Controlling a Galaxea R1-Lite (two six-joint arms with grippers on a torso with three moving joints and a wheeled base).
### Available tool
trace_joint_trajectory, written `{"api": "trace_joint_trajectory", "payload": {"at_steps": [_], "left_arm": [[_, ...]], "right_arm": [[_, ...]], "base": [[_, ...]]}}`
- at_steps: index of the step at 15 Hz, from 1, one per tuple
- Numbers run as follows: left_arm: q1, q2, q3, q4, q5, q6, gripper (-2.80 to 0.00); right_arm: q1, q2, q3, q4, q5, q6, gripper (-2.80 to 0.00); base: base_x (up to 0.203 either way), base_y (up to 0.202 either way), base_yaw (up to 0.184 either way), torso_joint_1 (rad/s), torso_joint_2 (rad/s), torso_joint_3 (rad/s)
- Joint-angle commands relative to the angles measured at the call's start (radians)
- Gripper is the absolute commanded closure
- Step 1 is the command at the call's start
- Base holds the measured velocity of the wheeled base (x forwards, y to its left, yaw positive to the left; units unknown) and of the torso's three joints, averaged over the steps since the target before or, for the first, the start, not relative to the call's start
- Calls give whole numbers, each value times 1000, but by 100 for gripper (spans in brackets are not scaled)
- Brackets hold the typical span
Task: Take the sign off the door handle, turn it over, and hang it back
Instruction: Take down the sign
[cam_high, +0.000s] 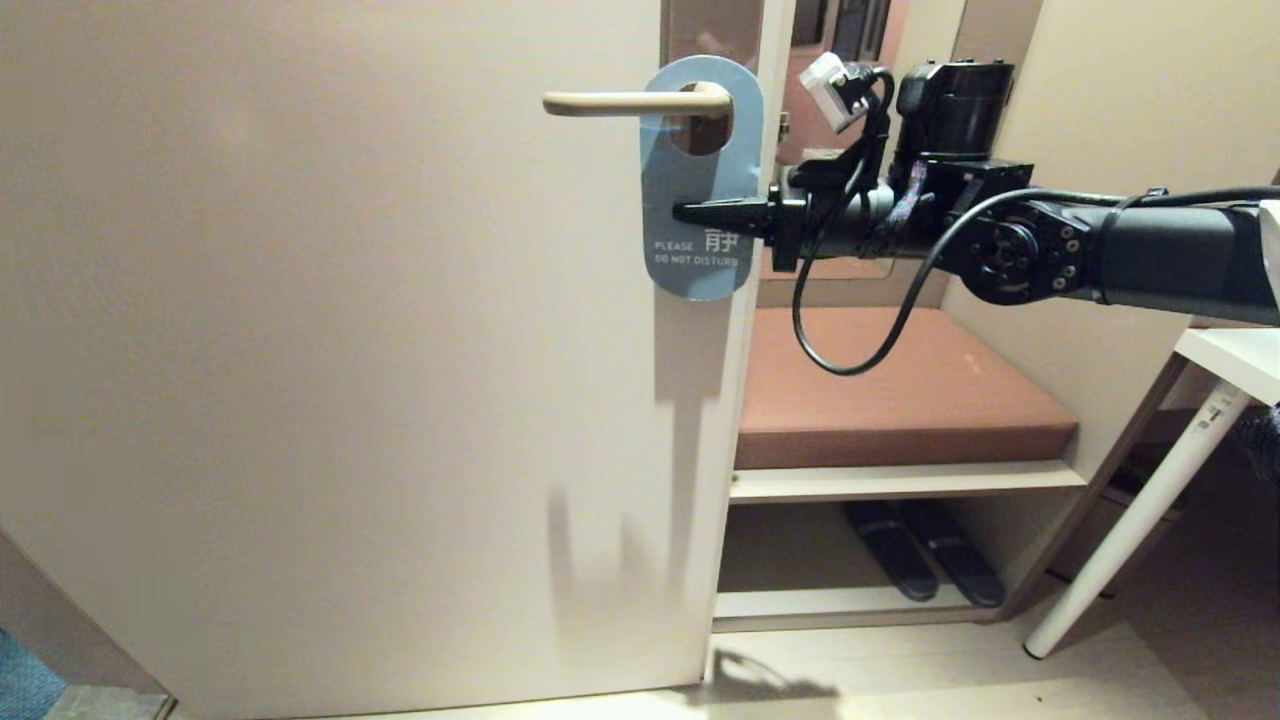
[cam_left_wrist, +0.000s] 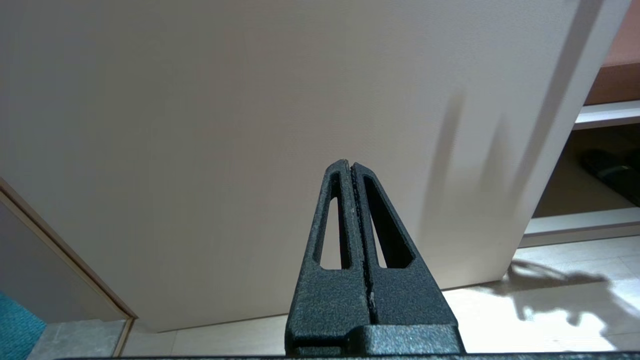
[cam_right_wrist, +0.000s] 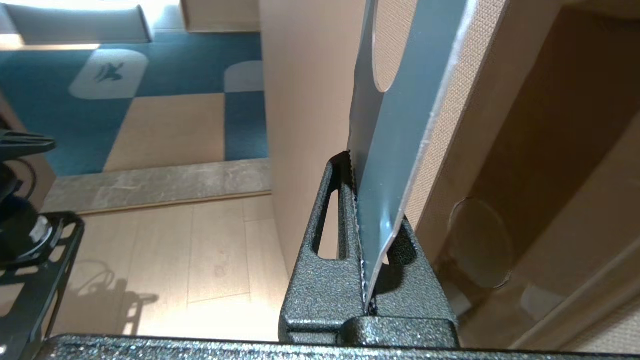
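Midway up its edge, pinched flat between right gripper jaws: sign, blue "DO NOT DISTURB" face outward, hung on door handle. Probably light, thin, bendable card; best held by edge, clear of hole. Left gripper clenched, empty, parked low.

The right arm reaches in level from the right, forearm and wrist stretched toward the left, a black cable looping below the wrist. The right gripper points left, its fingers clamped on the sign. The left gripper is low and near, its jaws pressed together, holding nothing.
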Motion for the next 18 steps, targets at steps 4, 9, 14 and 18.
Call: {"api": "trace_joint_trajectory", "payload": {"at_steps": [4, 9, 14, 18], "left_arm": [[0, 0, 0, 0, 0, 0, 0], [0, 1, 0, 0, 0, 0, 0], [0, 2, 0, 0, 0, 0, 0], [0, 2, 0, 0, 0, 0, 0]], "right_arm": [[27, -51, 58, -2, -110, -2, 0], [61, -83, 100, -2, -251, -7, 0], [111, -100, 103, -2, -436, -7, 0], [153, -134, 148, -2, -571, -7, 0]], "base": [[0, 0, 0, 0, 0, 0], [0, 0, 0, 0, 0, 0], [0, 0, 0, 0, 0, 0], [0, 0, 0, 0, 0, 0]]}}
